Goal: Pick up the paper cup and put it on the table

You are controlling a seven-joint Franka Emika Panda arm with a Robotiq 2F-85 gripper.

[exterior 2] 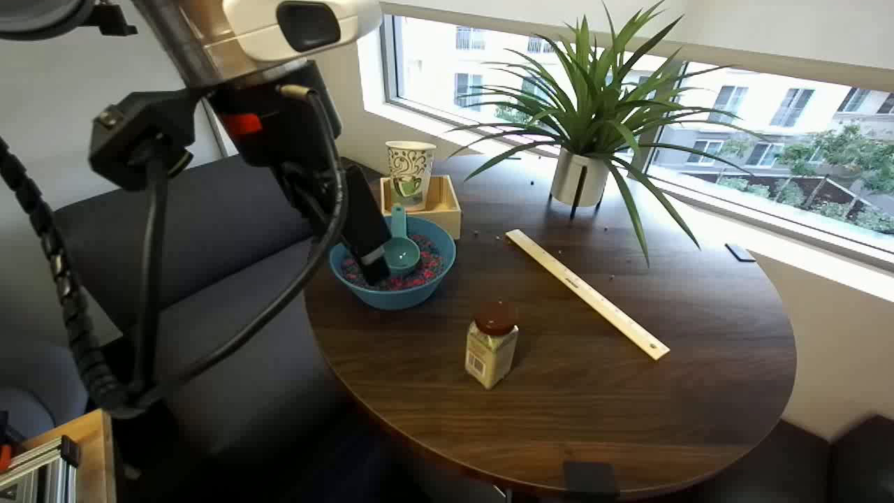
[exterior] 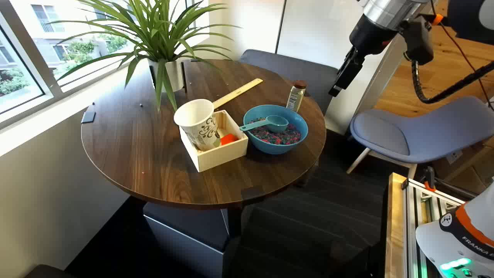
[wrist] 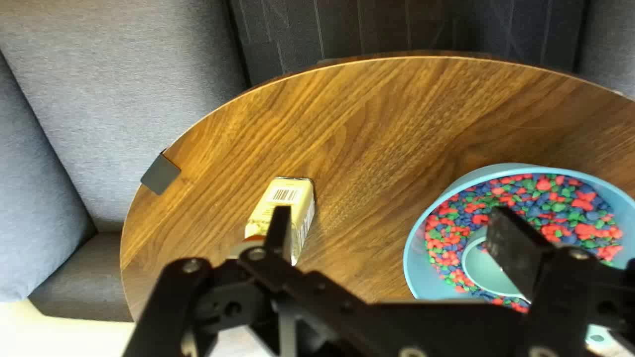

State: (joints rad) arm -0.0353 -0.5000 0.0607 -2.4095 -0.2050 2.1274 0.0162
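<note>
The paper cup (exterior: 200,129) is cream-white with a dark swirl print. It stands rim up inside a small pale wooden box, and it also shows there in an exterior view (exterior 2: 411,171). It is out of the wrist view. The table (exterior: 127,146) is round, dark brown wood, and carries the box; it fills much of the wrist view (wrist: 357,144). My gripper (wrist: 392,223) is open with nothing between its fingers. It hangs above the table's edge region, away from the cup, near the bottle and bowl, in both exterior views (exterior: 339,83) (exterior 2: 370,255).
The wooden box (exterior: 224,157) also holds an orange-red item (exterior: 229,139). Beside it is a blue bowl (exterior: 276,150) of colored pebbles with a teal scoop (exterior: 278,123). A bottle (exterior 2: 491,353), a ruler (exterior 2: 587,293) and a potted plant (exterior 2: 581,180) stand or lie on the table.
</note>
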